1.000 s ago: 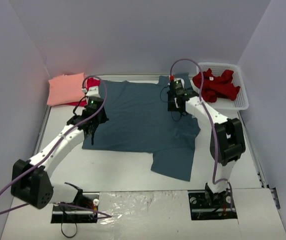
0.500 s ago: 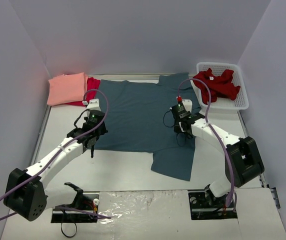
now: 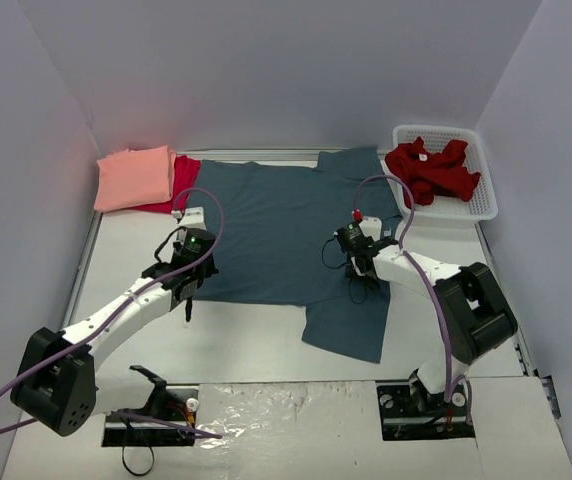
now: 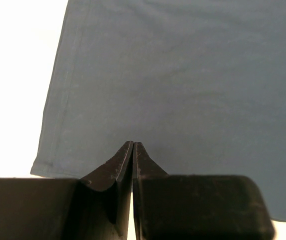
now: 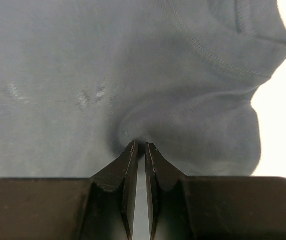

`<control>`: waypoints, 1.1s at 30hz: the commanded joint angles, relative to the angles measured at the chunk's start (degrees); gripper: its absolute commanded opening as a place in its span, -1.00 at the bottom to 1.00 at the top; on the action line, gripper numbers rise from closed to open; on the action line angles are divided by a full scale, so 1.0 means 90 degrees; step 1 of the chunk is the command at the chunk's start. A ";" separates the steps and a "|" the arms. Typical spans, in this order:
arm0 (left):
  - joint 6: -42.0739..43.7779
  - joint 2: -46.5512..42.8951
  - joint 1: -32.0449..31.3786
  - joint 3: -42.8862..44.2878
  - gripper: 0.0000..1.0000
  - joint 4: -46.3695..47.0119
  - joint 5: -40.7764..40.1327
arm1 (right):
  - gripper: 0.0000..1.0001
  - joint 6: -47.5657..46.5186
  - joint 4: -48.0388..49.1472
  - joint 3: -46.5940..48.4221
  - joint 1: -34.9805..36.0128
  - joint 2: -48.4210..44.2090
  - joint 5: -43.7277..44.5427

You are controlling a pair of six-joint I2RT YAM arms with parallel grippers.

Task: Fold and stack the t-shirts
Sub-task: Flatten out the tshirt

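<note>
The blue t-shirt point(image 3: 276, 230) lies spread on the desk point(image 3: 236, 340), the right pincer point(image 5: 141, 145) is nearly shut and empty just over a small bump of it, and the left pincer point(image 4: 133, 144) is clenched empty near its edge, so grab enough cloth before lifting.

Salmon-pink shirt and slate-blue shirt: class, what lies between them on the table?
A crimson shirt, tucked partly under the salmon-pink shirt and reaching the edge of the slate-blue shirt. The top view shows it.

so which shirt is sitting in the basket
The dark red shirt, crumpled in the white basket; the blue shirt, pink shirt and crimson shirt lie on the table.
</note>
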 commanded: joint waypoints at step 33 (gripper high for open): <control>0.0196 -0.0060 -0.0286 0.0061 -0.95 0.0205 -0.0159 | -0.23 0.1641 -0.0754 -0.1046 0.0062 -0.1148 0.0633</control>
